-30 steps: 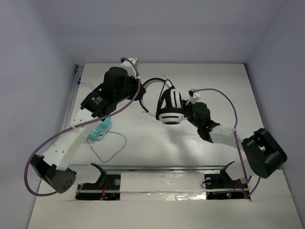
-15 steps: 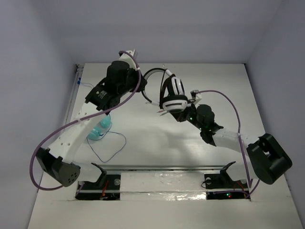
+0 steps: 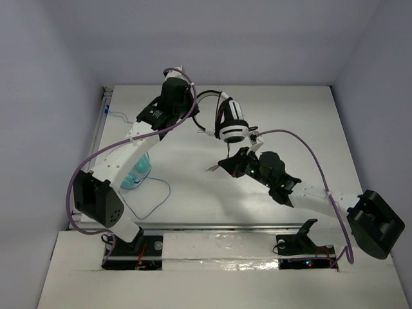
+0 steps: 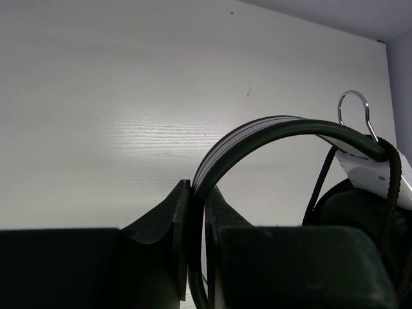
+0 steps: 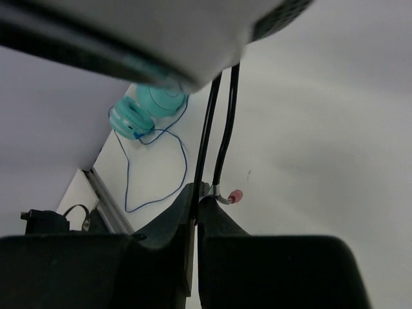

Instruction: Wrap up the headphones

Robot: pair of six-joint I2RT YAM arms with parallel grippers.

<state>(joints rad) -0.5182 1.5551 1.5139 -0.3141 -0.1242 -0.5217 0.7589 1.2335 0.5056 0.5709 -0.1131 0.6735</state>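
pale lavender walls (image 3: 225,38) close round a white table (image 3: 302,122), and we see the headphones (image 3: 232,131) at upper centre of the top view, seemingly carried above the surface rather than lying on it. our left gripper (image 4: 196,191) is clamped narrow on the black headband (image 4: 257,132), which arches up and to the right in the left wrist view. our right gripper (image 5: 195,194) sits just below the earcups in the top view, its jaws pinched tight on the thin black cable (image 5: 222,129), near the plug (image 5: 235,196) with its reddish tip.

the cable runs almost straight from the earcup down the frame to the right gripper, so its long axis points from the headphones toward the bases. the right arm is the nearer one to the free end, and we judge it must lead that end round the headphones while the left holds them steady.

a teal object (image 3: 135,175) with its thin cord lies at left of centre, well apart. we can read no brand or writing.
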